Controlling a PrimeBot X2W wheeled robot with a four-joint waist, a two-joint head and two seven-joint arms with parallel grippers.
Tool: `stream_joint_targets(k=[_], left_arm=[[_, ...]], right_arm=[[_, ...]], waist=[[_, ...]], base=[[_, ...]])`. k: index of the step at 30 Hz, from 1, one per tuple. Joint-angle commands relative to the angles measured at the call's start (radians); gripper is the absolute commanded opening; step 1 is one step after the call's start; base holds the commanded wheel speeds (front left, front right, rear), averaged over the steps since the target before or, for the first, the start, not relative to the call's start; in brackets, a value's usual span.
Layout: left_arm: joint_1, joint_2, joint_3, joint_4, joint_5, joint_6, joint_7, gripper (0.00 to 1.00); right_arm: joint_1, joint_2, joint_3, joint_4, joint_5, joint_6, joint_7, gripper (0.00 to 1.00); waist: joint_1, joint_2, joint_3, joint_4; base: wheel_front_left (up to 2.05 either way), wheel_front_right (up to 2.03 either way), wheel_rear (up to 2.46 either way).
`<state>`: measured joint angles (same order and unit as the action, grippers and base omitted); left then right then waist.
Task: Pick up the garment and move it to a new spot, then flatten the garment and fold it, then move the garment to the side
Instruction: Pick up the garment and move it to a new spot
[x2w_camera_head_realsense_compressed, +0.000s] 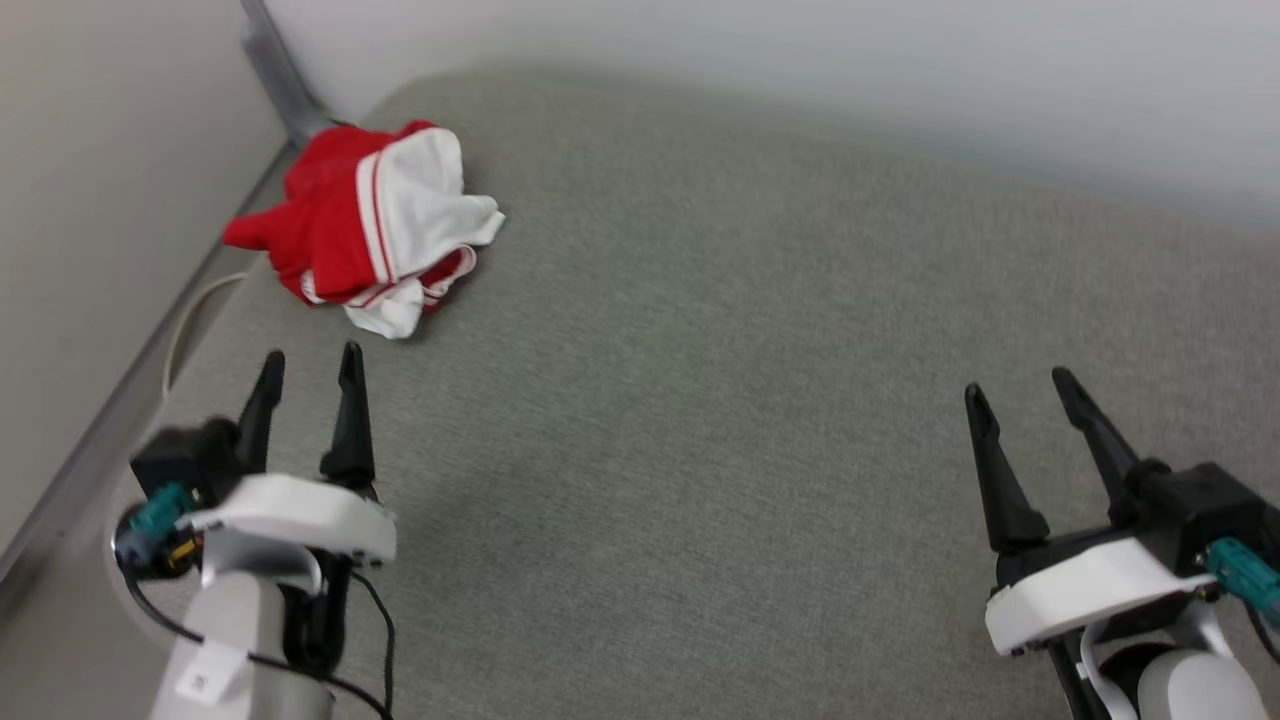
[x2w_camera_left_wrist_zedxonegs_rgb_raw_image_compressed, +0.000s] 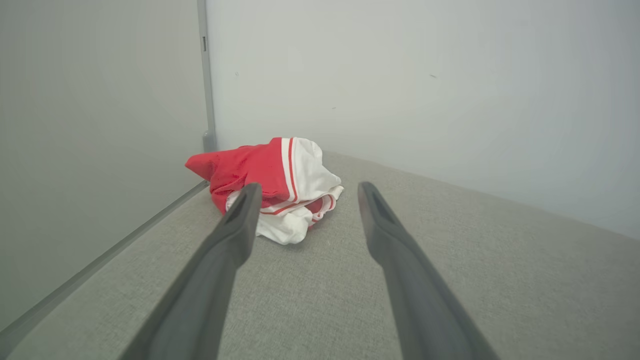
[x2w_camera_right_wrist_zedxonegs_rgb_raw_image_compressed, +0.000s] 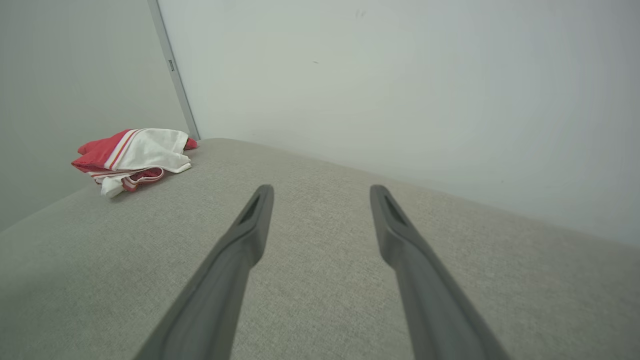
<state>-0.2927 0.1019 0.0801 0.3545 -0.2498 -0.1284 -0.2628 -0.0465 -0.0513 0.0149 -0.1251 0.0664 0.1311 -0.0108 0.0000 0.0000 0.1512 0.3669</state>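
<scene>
Red-and-white garment (x2w_camera_head_realsense_compressed: 365, 225) crumpled beyond spread-fingered left gripper (x2w_camera_head_realsense_compressed: 310, 368)

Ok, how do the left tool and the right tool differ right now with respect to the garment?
The left tool sits just short of the crumpled garment, while the right tool is far across the grey surface from it. The left tool points at the garment; the right tool points at bare surface, with the garment off to its left. Shared: both tools are open and hold nothing.
</scene>
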Motion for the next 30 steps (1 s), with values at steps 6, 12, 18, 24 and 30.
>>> stream_joint_targets(k=[6,12,18,24,30], left_arm=[[-0.187,0.102,-0.012,0.119,-0.098,-0.003,0.063,1.00],[-0.345,0.221,-0.011,0.199,-0.198,-0.003,0.212,1.00],[-0.487,0.351,-0.010,0.279,-0.262,-0.003,0.405,1.00],[-0.555,0.437,-0.008,0.362,-0.321,-0.002,0.571,1.00],[-0.569,0.462,-0.021,0.465,-0.368,0.007,0.759,1.00]], right_arm=[[-0.077,0.001,0.000,-0.023,-0.026,-0.001,0.008,1.00],[-0.130,0.001,0.002,-0.053,-0.041,-0.001,0.013,1.00],[-0.186,-0.007,0.017,-0.074,-0.060,-0.001,0.009,1.00],[-0.223,-0.007,0.033,-0.085,-0.070,-0.001,-0.004,1.00],[-0.228,-0.006,0.029,-0.095,-0.071,-0.001,-0.008,1.00]], waist=[[0.0000,0.0000,0.177,-0.094],[0.0000,0.0000,0.284,-0.143],[0.0000,0.0000,0.375,-0.178],[0.0000,0.0000,0.428,-0.211],[0.0000,0.0000,0.445,-0.223]], base=[[0.00,0.00,0.00],[0.00,0.00,0.00],[0.00,0.00,0.00],[0.00,0.00,0.00],[0.00,0.00,0.00]])
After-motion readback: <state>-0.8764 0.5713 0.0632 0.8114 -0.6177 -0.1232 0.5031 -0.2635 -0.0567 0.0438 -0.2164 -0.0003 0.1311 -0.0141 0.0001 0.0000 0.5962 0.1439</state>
